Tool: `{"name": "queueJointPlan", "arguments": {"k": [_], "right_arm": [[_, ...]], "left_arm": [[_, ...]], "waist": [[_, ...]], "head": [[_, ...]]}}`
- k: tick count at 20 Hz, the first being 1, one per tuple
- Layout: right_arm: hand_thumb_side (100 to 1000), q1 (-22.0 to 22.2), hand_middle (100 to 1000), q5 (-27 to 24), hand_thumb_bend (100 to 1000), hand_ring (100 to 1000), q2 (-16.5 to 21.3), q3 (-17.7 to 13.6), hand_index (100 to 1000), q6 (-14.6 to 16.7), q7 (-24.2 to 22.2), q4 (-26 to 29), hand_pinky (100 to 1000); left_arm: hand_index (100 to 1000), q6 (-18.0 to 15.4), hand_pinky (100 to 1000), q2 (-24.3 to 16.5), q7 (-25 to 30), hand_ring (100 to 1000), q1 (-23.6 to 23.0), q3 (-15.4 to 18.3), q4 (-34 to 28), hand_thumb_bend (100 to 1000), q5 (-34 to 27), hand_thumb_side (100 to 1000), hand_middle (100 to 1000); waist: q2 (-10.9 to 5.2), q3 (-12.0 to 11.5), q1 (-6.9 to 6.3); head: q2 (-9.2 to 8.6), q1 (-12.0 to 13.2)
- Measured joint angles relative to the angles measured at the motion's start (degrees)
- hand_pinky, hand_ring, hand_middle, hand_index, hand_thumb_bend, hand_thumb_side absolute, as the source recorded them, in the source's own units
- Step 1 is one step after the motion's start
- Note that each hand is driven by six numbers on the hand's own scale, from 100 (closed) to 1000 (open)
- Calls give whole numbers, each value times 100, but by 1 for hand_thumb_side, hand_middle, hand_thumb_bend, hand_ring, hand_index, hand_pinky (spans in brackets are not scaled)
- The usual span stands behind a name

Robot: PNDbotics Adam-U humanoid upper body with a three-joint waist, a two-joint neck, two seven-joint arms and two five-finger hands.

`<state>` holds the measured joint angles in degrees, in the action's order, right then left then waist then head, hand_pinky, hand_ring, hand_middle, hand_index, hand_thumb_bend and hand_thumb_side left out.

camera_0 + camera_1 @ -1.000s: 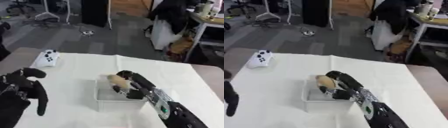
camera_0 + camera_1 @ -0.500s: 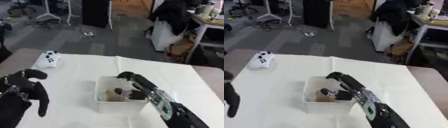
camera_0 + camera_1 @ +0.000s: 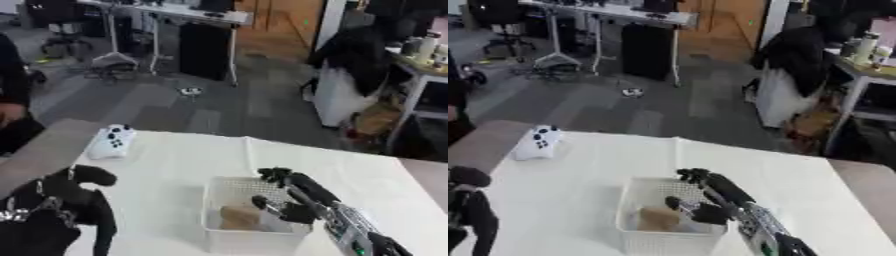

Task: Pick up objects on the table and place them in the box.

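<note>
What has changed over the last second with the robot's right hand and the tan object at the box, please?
The right hand carried the tan object down into the white box and let it go; its fingers now stand open beside it. The left hand and white controller stayed put.

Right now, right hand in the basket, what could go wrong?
1. The right hand sits open over the white basket, close to the tan object inside. Pulling out could snag the far rim and drag or tip the basket.
2. The white controller lies near the table's far left edge. A clumsy reach by the left hand, idle at lower left, might knock it off.
</note>
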<state>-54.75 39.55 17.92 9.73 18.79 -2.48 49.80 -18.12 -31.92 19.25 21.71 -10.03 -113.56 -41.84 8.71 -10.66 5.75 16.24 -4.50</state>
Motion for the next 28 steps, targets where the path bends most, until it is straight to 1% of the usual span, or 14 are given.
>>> {"name": "queueJointPlan", "arguments": {"k": [3, 6, 8, 10, 11, 12, 13, 15, 16, 17, 18, 19, 23, 28], "right_arm": [[1000, 131, 796, -344, 512, 755, 90, -39, 891, -74, 61, 222, 622], [1000, 390, 800, -938, 469, 727, 244, -62, 865, -111, 153, 609, 534], [1000, 595, 783, -1642, 454, 701, 378, -23, 834, -118, 104, 918, 489], [1000, 849, 720, -2497, 391, 618, 517, 16, 770, -115, 43, 1316, 351], [1000, 984, 720, -2942, 391, 618, 588, 21, 770, -122, 53, 1578, 351], [1000, 1124, 654, -3368, 338, 559, 650, 19, 732, -143, 97, 1843, 269], [1000, 1280, 623, -3808, 297, 533, 698, -3, 711, -153, 208, 2164, 242], [1000, 1617, 588, -4642, 273, 508, 743, -99, 691, -151, 558, 2923, 246], [1000, 1778, 577, -4997, 370, 502, 750, -161, 680, -134, 763, 3350, 254], [1000, 1937, 567, -5292, 253, 497, 750, -228, 671, -107, 966, 3790, 261], [1000, 2082, 558, -5527, 524, 492, 750, -291, 661, -78, 1149, 4242, 270], [1000, 2220, 548, -5702, 231, 487, 733, -344, 656, -62, 1304, 4667, 271], [1000, 2529, 524, -5865, 226, 478, 611, -587, 644, -4, 1634, 5943, 302], [1000, 2567, 521, -5541, 197, 478, 313, -924, 642, 311, 1896, 6334, 351]], "left_arm": [[733, -1, 310, -1, 0, 560, 0, 0, 0, 587, 0, 838, 757], [734, -1, 310, -3, -1, 560, -3, 0, 0, 585, 0, 840, 758], [734, -1, 309, -5, -1, 560, -20, 0, 0, 584, 2, 841, 758], [734, -2, 310, -10, -3, 560, -33, 0, 0, 586, 18, 838, 758], [734, -4, 310, -22, -5, 560, -37, 0, 0, 586, 24, 838, 758], [734, -5, 310, -37, -7, 560, -37, 1, 0, 585, 31, 839, 758], [734, -7, 309, -50, -11, 560, -40, 1, 0, 584, 36, 841, 758], [734, -17, 308, -51, -23, 560, -49, 2, 0, 582, 40, 843, 758], [734, -20, 308, -52, -26, 560, -59, 2, 0, 583, 42, 842, 759], [734, -25, 307, -52, -32, 560, -89, 2, 0, 581, 46, 846, 759], [734, -25, 306, -52, -35, 560, -101, 3, 0, 580, 51, 847, 759], [734, -26, 306, -53, -38, 560, -121, 3, 0, 578, 59, 849, 759], [734, -37, 305, -52, -69, 560, -212, 5, 0, 570, 108, 851, 760], [734, -51, 302, -51, -106, 560, -363, 7, 0, 569, 194, 866, 761]], "waist": [[-1, 1, 3], [-1, 20, 17], [-1, 30, 24], [-1, 32, 33], [-1, 32, 34], [-1, 40, 34], [-1, 56, 34], [-2, 93, 31], [-4, 110, 30], [-4, 133, 27], [-7, 147, 20], [-15, 172, 2], [-51, 275, -80], [-78, 400, -136]], "head": [[-105, 141], [-172, 342], [-193, 494], [-193, 621], [-193, 678], [-189, 735], [-165, 793], [-64, 890], [-8, 924], [60, 960], [132, 967], [211, 967], [488, 947], [746, 729]]}}
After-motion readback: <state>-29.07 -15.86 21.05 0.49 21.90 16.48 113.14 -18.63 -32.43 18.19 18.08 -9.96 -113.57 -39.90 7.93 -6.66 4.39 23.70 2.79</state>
